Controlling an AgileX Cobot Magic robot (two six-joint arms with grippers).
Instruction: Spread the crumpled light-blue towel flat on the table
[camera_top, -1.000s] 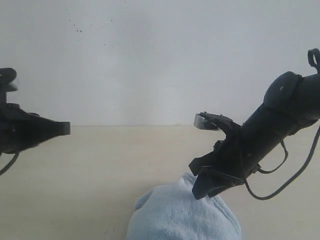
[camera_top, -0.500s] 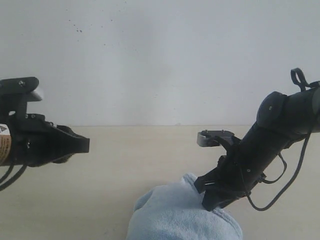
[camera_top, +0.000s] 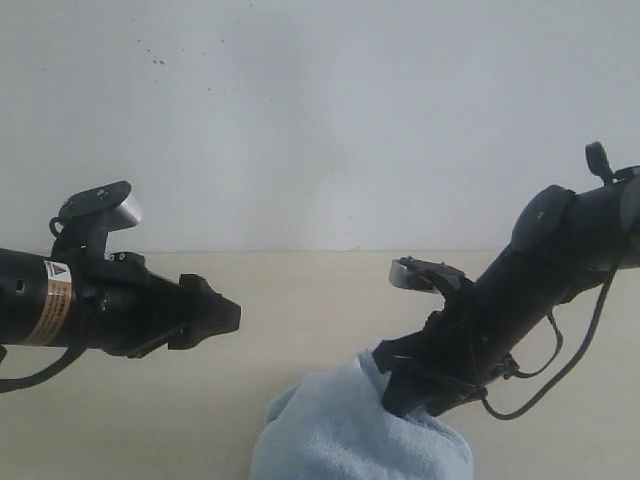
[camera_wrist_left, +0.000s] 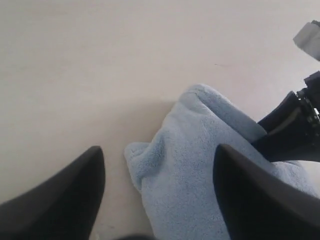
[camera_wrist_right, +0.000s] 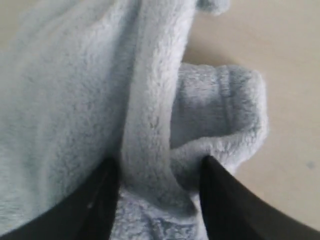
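The towel (camera_top: 350, 430) is cut off by the bottom edge of the exterior view, so most of it and its full outline cannot be seen. The right hand (camera_top: 405, 395) presses into its folds there, its fingertips buried in the cloth. In the right wrist view a raised fold (camera_wrist_right: 150, 115) of the towel stands between the dark fingers (camera_wrist_right: 95, 200), whose tips show on either side of it; whether they pinch it cannot be told. The left arm is cut off by the left edge. The counter (camera_top: 300, 290) runs beyond both sides, so no corners show.
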